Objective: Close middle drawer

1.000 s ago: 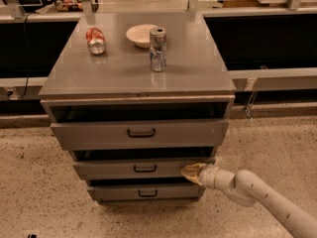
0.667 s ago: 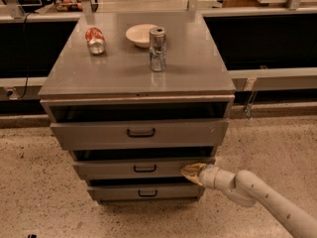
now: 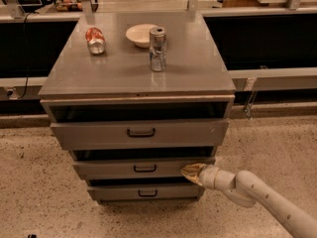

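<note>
The grey metal cabinet [image 3: 136,76] has three drawers, all pulled out a little. The middle drawer [image 3: 124,168] has a low flat front with a small black loop handle [image 3: 144,168]. A dark gap shows above it. My gripper [image 3: 190,171] comes in from the lower right on a white arm [image 3: 257,195]. Its yellowish tip rests against the right end of the middle drawer's front. The top drawer [image 3: 138,133] sticks out farthest. The bottom drawer [image 3: 143,192] sits just below my gripper.
On the cabinet top lie a tipped red can [image 3: 95,39], a white bowl [image 3: 141,34] and an upright silver can [image 3: 157,48]. A counter with dark panels runs behind the cabinet. Speckled floor [image 3: 34,192] surrounds it.
</note>
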Robot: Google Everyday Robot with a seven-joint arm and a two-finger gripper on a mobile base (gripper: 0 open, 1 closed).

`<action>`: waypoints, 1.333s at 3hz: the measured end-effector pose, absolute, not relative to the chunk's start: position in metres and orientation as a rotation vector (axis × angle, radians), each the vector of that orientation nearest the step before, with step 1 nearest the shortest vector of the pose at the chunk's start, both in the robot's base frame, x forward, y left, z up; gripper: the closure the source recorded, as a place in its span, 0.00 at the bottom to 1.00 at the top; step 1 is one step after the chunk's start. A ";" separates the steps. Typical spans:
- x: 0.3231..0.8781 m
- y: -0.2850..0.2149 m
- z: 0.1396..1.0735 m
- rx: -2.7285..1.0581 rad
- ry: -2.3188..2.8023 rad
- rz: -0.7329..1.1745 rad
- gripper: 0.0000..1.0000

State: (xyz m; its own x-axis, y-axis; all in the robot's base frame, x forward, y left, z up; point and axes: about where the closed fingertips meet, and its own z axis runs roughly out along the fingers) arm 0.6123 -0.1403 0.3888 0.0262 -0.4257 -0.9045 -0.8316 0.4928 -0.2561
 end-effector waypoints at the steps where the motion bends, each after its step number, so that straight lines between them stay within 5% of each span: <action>1: 0.612 -0.140 0.389 -1.110 1.596 0.444 1.00; 3: 0.612 -0.139 0.389 -1.111 1.595 0.446 0.58; 4: 0.609 -0.138 0.388 -1.123 1.595 0.452 0.66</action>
State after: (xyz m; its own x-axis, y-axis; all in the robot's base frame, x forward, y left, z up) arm 0.6093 -0.1380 0.3875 0.0280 -0.4285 -0.9031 -0.8389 0.4812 -0.2544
